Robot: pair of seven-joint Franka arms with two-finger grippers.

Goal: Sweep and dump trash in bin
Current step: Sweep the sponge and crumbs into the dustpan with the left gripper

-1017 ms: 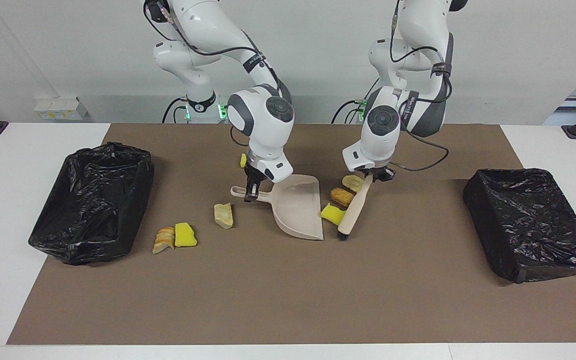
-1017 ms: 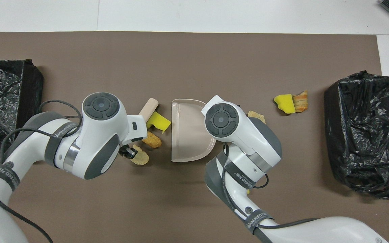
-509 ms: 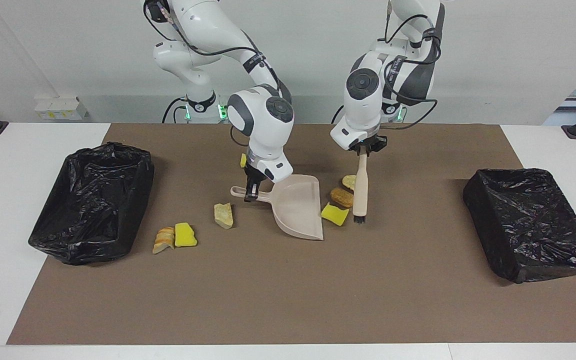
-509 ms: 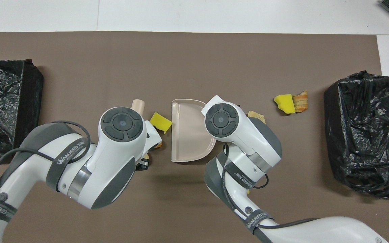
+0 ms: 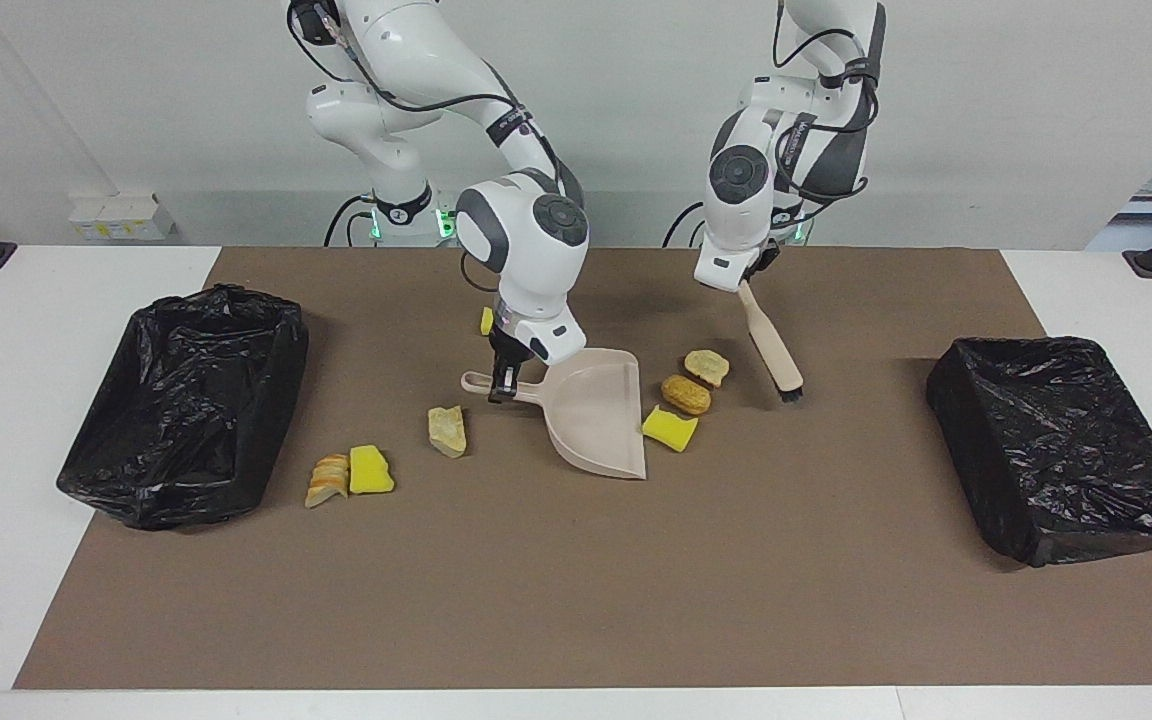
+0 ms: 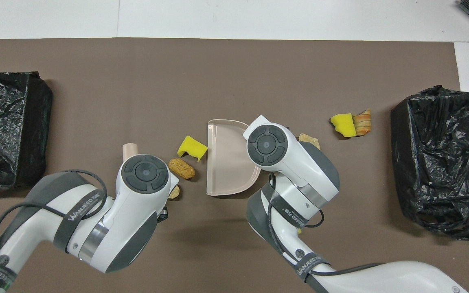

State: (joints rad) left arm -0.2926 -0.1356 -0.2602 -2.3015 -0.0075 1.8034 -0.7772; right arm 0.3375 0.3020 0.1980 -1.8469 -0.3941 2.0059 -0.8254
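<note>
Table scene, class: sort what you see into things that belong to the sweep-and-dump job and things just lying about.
Job:
- dustpan, held by right gripper
- hand brush, held by left gripper
- yellow sponge scraps, bread-like scraps
- two black-lined bins

Lying about:
- white socket box
- brown table mat

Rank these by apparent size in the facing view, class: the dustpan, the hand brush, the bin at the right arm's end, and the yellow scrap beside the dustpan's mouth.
1. bin at the right arm's end
2. dustpan
3. hand brush, raised and tilted, so its rank is less sure
4. yellow scrap
</note>
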